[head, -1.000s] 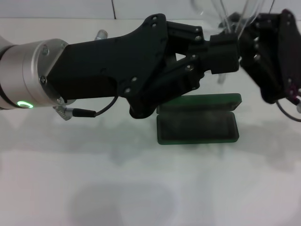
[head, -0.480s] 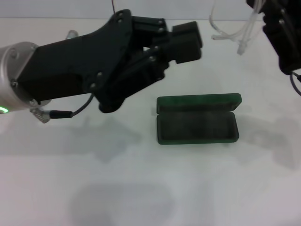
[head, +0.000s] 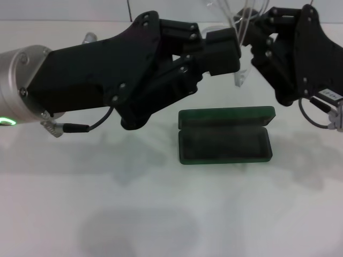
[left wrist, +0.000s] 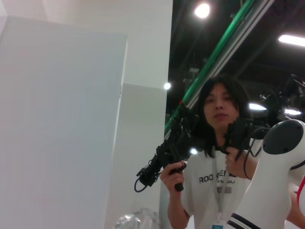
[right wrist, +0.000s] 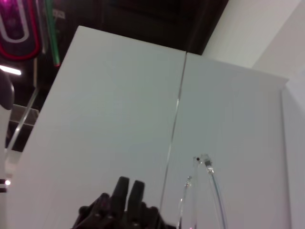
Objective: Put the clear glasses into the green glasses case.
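Glasses (head: 242,21) were held aloft by the right claw (head: 256,40) at upper right, above the open case (head: 225,140); the left claw's (head: 225,48) grip could not be told.

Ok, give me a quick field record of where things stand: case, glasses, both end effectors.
case: green case lies open on the white table, lid hinged back, dark lining showing, nothing inside
glasses: clear glasses held up in the air behind the case, between the two end effectors, not in the case
left end effector: raised above the table, beside the glasses
right end effector: raised beside the glasses, clear arms visible in its wrist view
grip: right one holds them; cannot tell whether the left one does too
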Controlling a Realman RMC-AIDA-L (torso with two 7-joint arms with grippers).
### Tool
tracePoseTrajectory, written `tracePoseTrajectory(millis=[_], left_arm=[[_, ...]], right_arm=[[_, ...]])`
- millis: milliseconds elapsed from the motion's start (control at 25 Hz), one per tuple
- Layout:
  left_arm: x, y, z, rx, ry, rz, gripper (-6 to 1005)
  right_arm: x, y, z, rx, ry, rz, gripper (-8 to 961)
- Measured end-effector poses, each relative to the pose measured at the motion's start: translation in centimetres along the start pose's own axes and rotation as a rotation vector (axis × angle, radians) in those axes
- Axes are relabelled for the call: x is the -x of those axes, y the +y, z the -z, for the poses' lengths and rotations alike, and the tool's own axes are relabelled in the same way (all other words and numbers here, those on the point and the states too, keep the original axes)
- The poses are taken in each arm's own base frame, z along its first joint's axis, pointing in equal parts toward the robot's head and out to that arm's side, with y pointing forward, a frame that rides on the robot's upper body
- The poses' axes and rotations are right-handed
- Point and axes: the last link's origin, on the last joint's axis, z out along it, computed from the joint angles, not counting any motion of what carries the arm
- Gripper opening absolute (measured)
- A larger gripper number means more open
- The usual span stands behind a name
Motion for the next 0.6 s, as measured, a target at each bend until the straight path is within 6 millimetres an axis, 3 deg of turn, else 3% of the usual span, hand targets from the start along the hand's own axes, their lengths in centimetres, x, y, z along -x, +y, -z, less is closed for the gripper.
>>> tracePoseTrajectory(millis=[600], left_arm=[[0.08,-0.79,-0.31,0.002,0.004,-0.005,88]], right_arm=[[-0.25,0.68,-0.77,0.067,0.002,-0.015,70]])
